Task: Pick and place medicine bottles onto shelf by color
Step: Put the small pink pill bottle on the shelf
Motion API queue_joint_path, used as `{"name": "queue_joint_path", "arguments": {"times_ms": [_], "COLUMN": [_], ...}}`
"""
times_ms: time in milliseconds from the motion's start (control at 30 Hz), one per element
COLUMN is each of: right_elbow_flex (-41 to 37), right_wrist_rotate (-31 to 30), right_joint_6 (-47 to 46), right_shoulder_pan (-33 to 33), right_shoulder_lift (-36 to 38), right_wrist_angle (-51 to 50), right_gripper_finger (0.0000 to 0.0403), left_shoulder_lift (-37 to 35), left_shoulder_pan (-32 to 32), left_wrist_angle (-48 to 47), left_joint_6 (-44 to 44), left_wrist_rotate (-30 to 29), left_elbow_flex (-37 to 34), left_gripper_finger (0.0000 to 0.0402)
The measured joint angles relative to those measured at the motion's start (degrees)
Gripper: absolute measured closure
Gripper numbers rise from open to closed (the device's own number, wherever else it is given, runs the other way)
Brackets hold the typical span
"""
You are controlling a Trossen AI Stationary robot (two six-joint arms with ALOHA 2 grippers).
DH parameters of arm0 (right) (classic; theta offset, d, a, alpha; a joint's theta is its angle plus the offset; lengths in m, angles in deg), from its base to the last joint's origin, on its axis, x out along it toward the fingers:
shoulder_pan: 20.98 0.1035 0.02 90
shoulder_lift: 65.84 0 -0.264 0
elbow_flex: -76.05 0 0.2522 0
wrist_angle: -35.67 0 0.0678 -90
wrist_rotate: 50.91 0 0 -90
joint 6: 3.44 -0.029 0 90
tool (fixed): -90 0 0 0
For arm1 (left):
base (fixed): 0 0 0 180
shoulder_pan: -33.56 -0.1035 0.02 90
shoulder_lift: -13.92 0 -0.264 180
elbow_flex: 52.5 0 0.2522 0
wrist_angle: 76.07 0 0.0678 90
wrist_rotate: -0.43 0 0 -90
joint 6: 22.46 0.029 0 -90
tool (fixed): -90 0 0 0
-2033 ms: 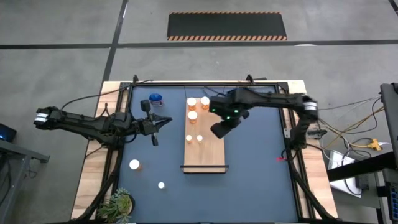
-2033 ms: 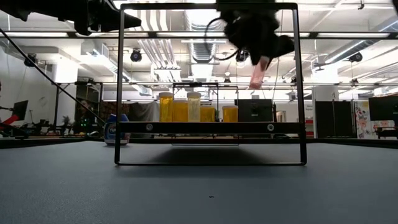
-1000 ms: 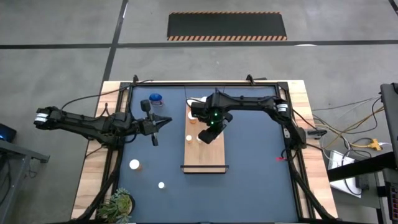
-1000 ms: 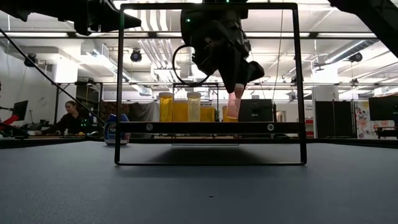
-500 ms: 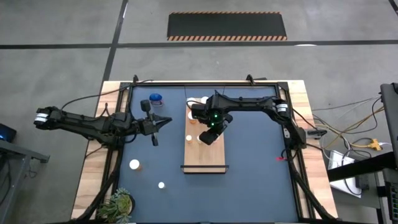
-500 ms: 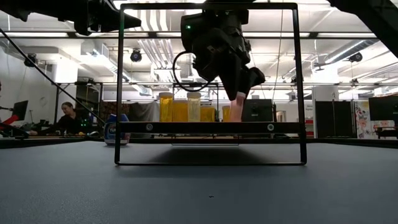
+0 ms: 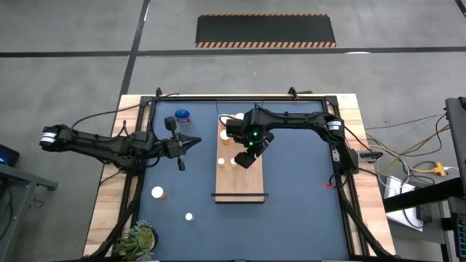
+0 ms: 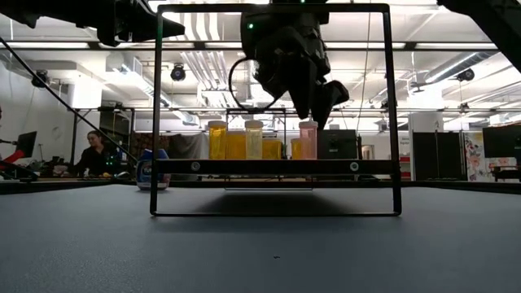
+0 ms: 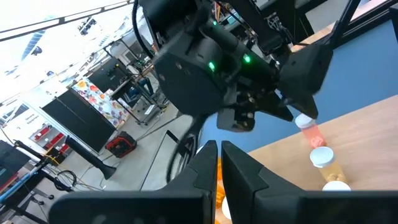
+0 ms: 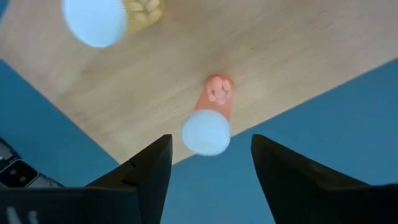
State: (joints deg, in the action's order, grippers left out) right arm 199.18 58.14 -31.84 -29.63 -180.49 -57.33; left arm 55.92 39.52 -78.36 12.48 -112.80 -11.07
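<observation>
- A pinkish-orange bottle (image 10: pixel 210 118) with a white cap stood upright on the shelf (image 7: pixel 240 175), near its right long edge, a little below the middle of the high view.
- In the right wrist view this bottle sat between the two dark fingers (image 10: pixel 140 171) but apart from both; it stood free on the wood, close to the board's edge by the blue mat.
- The right gripper (image 7: pixel 248 156) hovered just over that bottle with its jaws spread and holding nothing; in the low view it (image 8: pixel 319 106) hung directly above the bottle's cap (image 8: pixel 308 124).
- More amber bottles (image 8: pixel 236 140) stood in a group at the shelf's far end, in the upper centre of the high view; one white-capped bottle (image 7: pixel 221 161) stood just left of the gripper.
- The low view showed the row on the raised shelf (image 8: pixel 269 166), with the pinkish bottle at its right end.
- The blue bottle (image 7: pixel 182 115) rested on the mat in the upper left of the table, off the shelf.
- Two more white-capped bottles (image 7: pixel 157 193) lay on the mat in the lower left of the high view, well apart from the shelf.
- The left gripper (image 7: pixel 191 143) waited above the mat left of the shelf, fingers (image 9: pixel 239 171) nearly together, holding nothing.
- A green plant (image 7: pixel 138 239) sat at the table's lower-left corner.
- A person (image 8: pixel 91 155) was seated in the room behind, at the left of the low view.
</observation>
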Motion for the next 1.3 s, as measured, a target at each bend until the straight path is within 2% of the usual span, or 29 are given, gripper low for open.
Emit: {"name": "queue_joint_path", "arguments": {"times_ms": [267, 533, 900, 1300], "right_elbow_flex": [0.02, -1.11, -8.37, -8.92], "right_wrist_rotate": [-3.40, -5.67, -5.70, -5.51], "right_joint_6": [-0.48, -0.07, -0.82, -1.39], "right_shoulder_pan": [0.00, 0.13, 0.13, 0.78], "right_shoulder_lift": [4.11, 4.67, 4.38, 4.32], "right_wrist_angle": [-1.05, -2.92, 0.20, 5.13], "right_gripper_finger": [0.0200, 0.0256, 0.0343, 0.0376], "left_shoulder_lift": [0.00, 0.00, 0.00, 0.00], "left_shoulder_pan": [0.00, 0.00, 0.02, 0.00], "left_wrist_angle": [0.00, -0.02, -0.48, -0.46], "left_joint_6": [0.00, 0.00, 0.00, 0.00], "left_wrist_rotate": [0.01, 0.01, 0.01, 0.01], "left_elbow_flex": [0.00, 0.00, 0.00, 0.00], "left_gripper_finger": [0.0398, 0.0398, 0.0398, 0.0398]}}
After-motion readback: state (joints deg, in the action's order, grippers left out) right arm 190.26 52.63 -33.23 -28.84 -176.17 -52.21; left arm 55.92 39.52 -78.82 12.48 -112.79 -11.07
